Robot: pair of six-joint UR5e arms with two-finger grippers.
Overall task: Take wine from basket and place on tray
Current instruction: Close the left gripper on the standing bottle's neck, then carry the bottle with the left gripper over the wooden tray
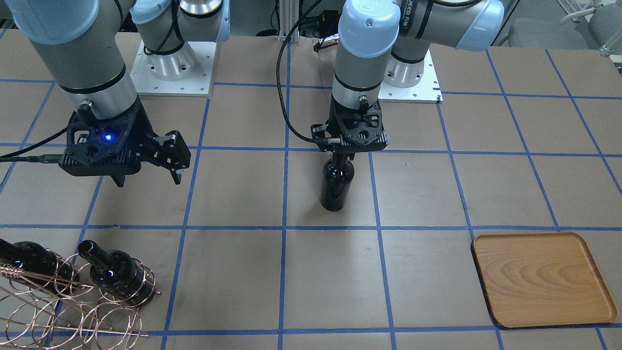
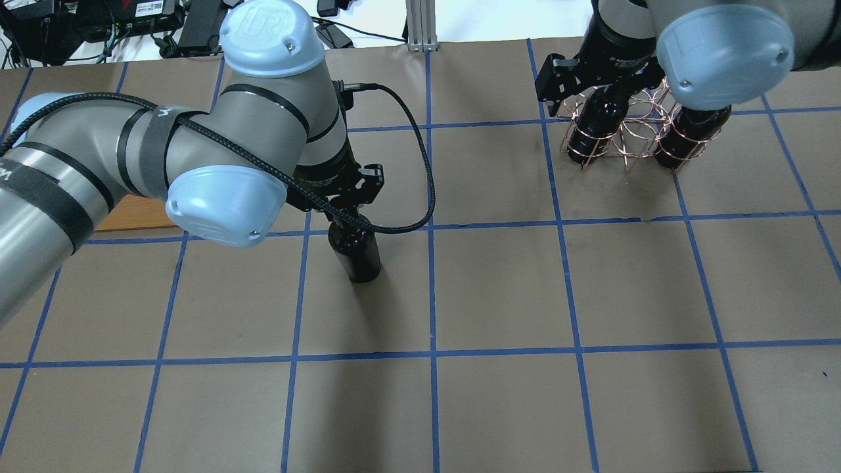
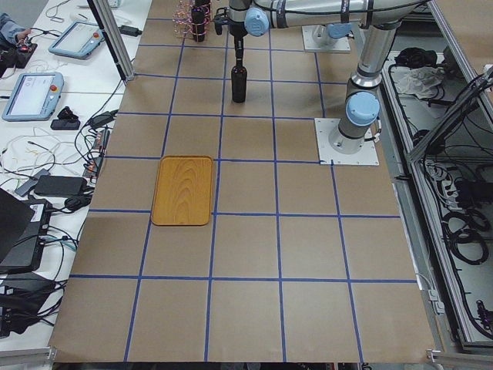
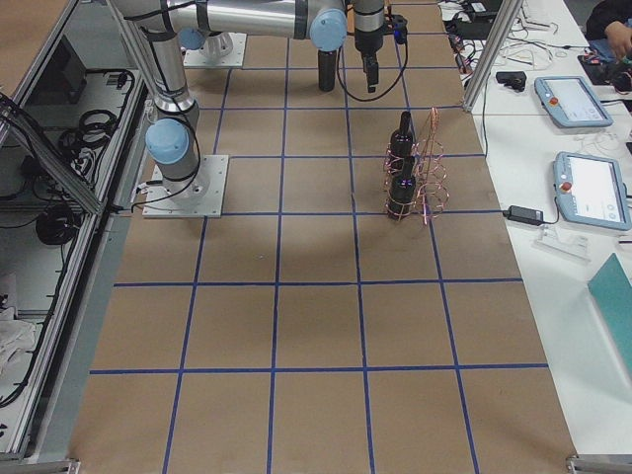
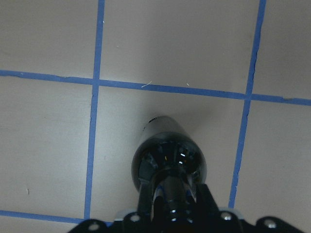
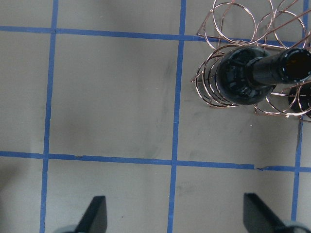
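Observation:
My left gripper (image 1: 342, 156) is closing on the neck of a glossy black wine bottle (image 1: 336, 187) that is upright over the middle of the table. In the left wrist view the bottle (image 5: 167, 158) is below the gripper; I cannot tell if its base touches the paper. The copper wire basket (image 1: 73, 311) holds two more black bottles (image 1: 114, 272) (image 1: 24, 260). My right gripper (image 1: 148, 180) is open and empty above the table beside the basket (image 6: 233, 63). The wooden tray (image 1: 539, 279) lies empty on my left side, well apart from that bottle.
The table is brown paper with a blue tape grid. The left arm's black cable (image 2: 420, 197) loops beside the bottle at its gripper. In the overhead view the left arm covers most of the tray (image 2: 131, 213). Both arm base plates (image 1: 170, 68) sit at the robot's edge.

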